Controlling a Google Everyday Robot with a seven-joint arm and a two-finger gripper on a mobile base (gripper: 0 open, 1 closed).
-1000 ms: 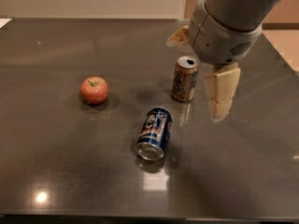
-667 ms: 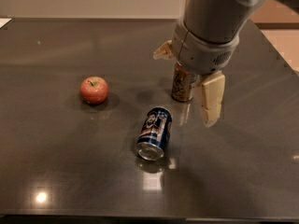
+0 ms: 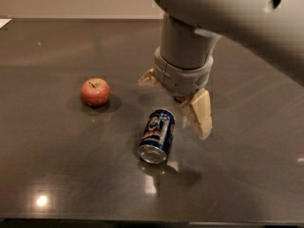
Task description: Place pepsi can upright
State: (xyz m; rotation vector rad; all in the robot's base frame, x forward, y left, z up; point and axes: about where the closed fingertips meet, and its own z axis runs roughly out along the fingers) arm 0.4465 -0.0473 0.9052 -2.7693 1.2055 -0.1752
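The pepsi can [image 3: 156,135] is dark blue with a silver end. It lies on its side on the dark table [image 3: 57,165], near the middle, its silver end facing the front. My gripper [image 3: 173,96] hangs just behind and to the right of the can, a little above the table. It is open and empty. One cream fingertip [image 3: 200,114] is right of the can's far end, and the other [image 3: 147,79] is behind it to the left. Neither touches the can.
A red apple [image 3: 95,91] sits on the table to the left of the can. The brown-gold can is almost wholly hidden behind my gripper's wrist. My big grey arm [image 3: 228,13] fills the upper right.
My gripper has moved left and toward the front, closer to the lying pepsi can, and now covers the brown-gold can. The pepsi can and the apple have not moved.
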